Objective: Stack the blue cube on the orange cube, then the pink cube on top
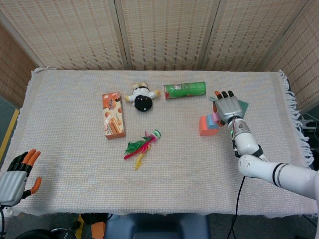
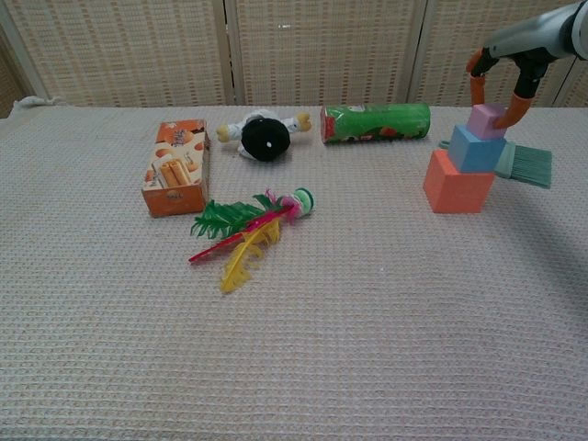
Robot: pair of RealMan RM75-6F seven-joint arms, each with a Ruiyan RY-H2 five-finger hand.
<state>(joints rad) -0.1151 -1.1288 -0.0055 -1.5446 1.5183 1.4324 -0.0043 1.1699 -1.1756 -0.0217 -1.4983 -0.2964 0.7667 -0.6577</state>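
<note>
Chest view: pink cube (image 2: 487,121) sits on blue cube (image 2: 476,149), blue on orange cube (image 2: 457,183), far right of table. Right hand (image 2: 501,87) pinches pink between orange fingertips (image 2: 511,114). Stack looks built; only release left. Left hand (image 1: 17,175) idle, fingers apart, holding nothing.

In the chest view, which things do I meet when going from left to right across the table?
Snack box → feather toy → black plush doll → green can → orange cube.
</note>
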